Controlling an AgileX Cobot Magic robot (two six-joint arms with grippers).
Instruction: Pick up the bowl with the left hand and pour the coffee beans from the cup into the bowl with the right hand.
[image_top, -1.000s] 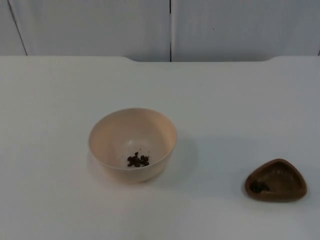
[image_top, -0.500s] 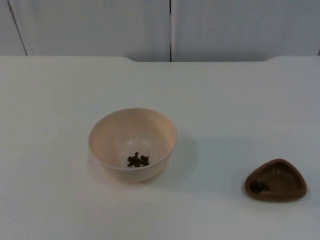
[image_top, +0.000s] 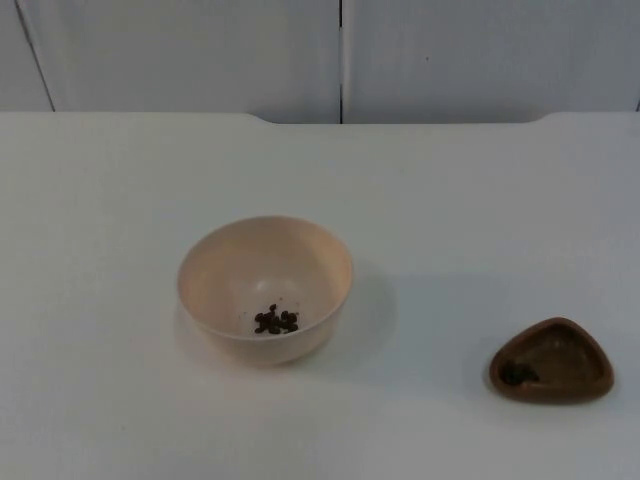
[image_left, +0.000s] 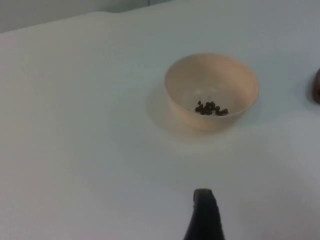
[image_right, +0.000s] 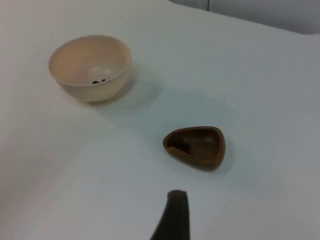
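On the left of the white table (image_top: 120, 200) we have the cream bowl (image_top: 265, 288), sitting upright and free of any grip, with a small cluster of dark coffee beans (image_top: 275, 321) lying in its bottom. The left wrist view looks at the same bowl from a distance, and we see the left gripper (image_left: 204, 216) held back from it and off the table surface. One black fingertip is all we get of it, so we cannot tell whether that gripper stands apart or together.

Moving right, there is a bare stretch of table, then the brown cup (image_top: 551, 361), a shallow rounded-triangle dish resting flat near the front right, well apart from the bowl. We spot a few dark beans tucked at its left inner side. In the right wrist view, the right gripper (image_right: 173, 216) hangs back from the cup, touching nothing. Again we see a single fingertip, so we cannot tell its state. Behind everything runs the grey partition wall (image_top: 200, 50).
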